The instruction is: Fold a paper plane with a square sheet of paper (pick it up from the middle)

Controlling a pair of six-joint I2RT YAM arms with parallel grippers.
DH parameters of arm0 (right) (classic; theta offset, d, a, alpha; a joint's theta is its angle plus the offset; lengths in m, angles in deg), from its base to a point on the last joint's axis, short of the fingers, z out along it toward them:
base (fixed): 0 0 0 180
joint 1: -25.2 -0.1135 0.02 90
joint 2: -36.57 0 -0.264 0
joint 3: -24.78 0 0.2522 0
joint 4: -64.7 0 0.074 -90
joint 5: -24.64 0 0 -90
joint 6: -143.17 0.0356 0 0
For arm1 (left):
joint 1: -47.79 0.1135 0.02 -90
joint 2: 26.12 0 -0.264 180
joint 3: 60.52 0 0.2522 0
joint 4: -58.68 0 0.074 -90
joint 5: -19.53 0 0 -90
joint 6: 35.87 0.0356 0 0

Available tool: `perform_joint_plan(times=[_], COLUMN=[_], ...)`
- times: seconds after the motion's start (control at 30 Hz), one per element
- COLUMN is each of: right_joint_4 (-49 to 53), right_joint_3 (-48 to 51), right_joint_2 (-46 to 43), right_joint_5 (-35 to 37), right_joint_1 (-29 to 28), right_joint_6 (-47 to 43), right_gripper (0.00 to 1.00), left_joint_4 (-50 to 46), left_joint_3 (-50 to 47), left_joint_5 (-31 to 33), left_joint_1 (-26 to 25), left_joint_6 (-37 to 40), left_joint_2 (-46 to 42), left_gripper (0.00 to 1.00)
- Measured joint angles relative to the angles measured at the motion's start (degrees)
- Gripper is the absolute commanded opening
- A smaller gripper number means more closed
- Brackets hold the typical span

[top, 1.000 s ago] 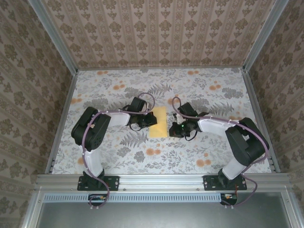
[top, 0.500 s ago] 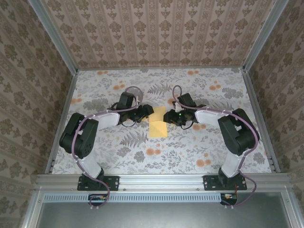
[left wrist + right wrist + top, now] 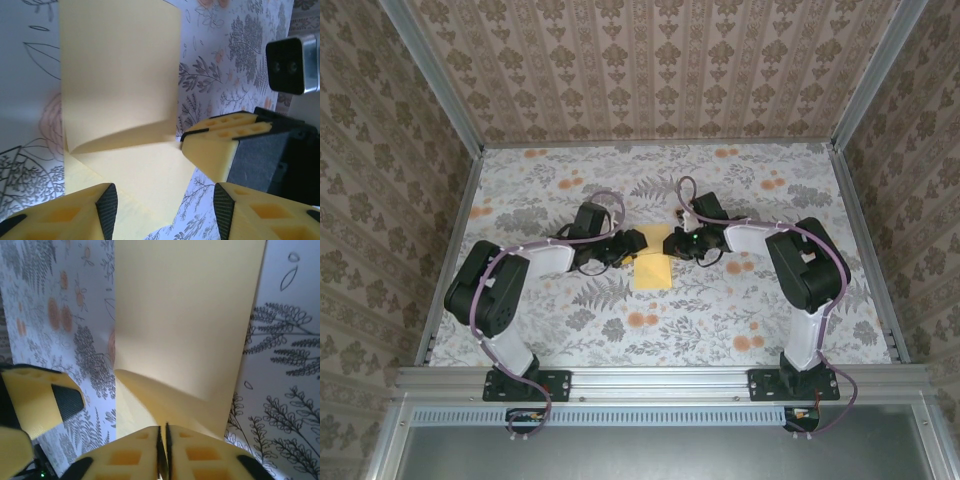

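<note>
Right gripper [image 3: 162,440] is now shut, seemingly pinching a lifted corner of the square sheet of paper [image 3: 185,315]; left gripper [image 3: 165,202], reopened halfway, straddles the sheet.

Smooth matt pale-yellow square sheet of paper [image 3: 652,270] on matt floral table cover [image 3: 760,205]; yellow plastic tool fingers [image 3: 130,456].

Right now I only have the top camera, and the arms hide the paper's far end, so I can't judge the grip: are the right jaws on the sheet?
Observer: Yes. The right gripper has its jaws shut on a raised flap of the square sheet of paper.
Operator: And the left jaws?
Observer: The left gripper has its jaws apart over the sheet, clamping nothing.
</note>
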Motion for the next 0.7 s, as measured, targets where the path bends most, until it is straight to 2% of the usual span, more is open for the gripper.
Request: perform_joint_plan(times=[0.7], right_joint_4=[-3.76], right_joint_3=[3.13], right_joint_2=[-0.02], right_joint_5=[-0.33], right_joint_1=[2.1], right_joint_6=[0.96], right_gripper=[0.07], left_joint_4=[1.07], left_joint_3=[3.28], left_joint_5=[-1.64], left_joint_1=[-1.42], left_joint_6=[0.02], left_joint_2=[6.95], left_gripper=[0.4])
